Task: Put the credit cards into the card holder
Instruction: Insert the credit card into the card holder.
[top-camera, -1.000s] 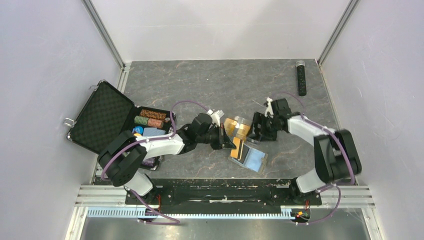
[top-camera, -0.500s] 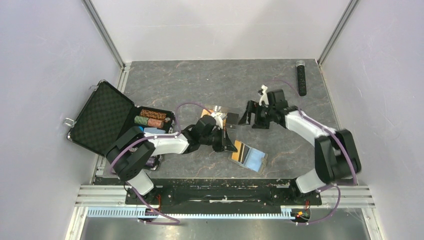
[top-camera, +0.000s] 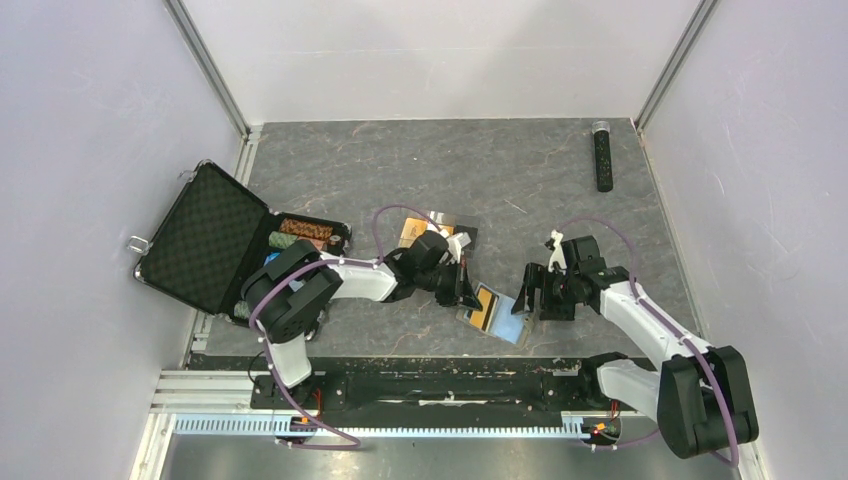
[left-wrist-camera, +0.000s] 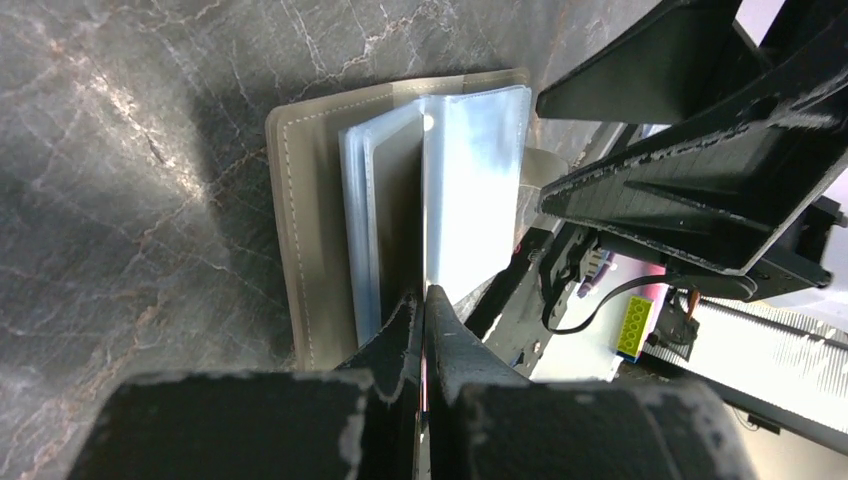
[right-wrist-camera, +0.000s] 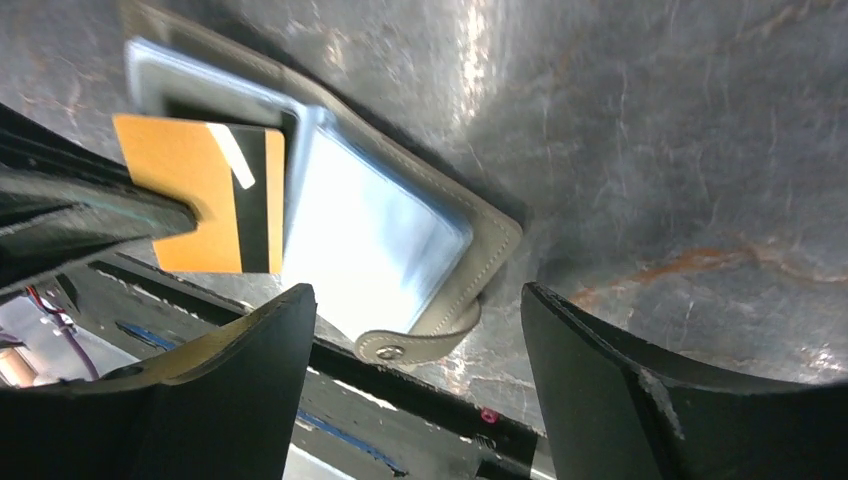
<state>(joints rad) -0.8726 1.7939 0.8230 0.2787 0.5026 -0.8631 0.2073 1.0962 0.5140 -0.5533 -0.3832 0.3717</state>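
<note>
White arms (top-camera: 352, 283), black joints (top-camera: 412, 262) (purple cables (top-camera: 592, 221) looped).

The dark marbled table (top-camera: 450, 160) carries the open card holder (top-camera: 505, 322), a black case (top-camera: 200, 235) and a black stick (top-camera: 603, 155).

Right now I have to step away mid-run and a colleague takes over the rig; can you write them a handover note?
The left gripper is shut on one credit card, its edge at the sleeves of the open card holder.
The right gripper is open over the holder's snap-tab end, holding nothing.
Done: holder open, card lined up.
To do: seat this card, then fetch the next one.
</note>
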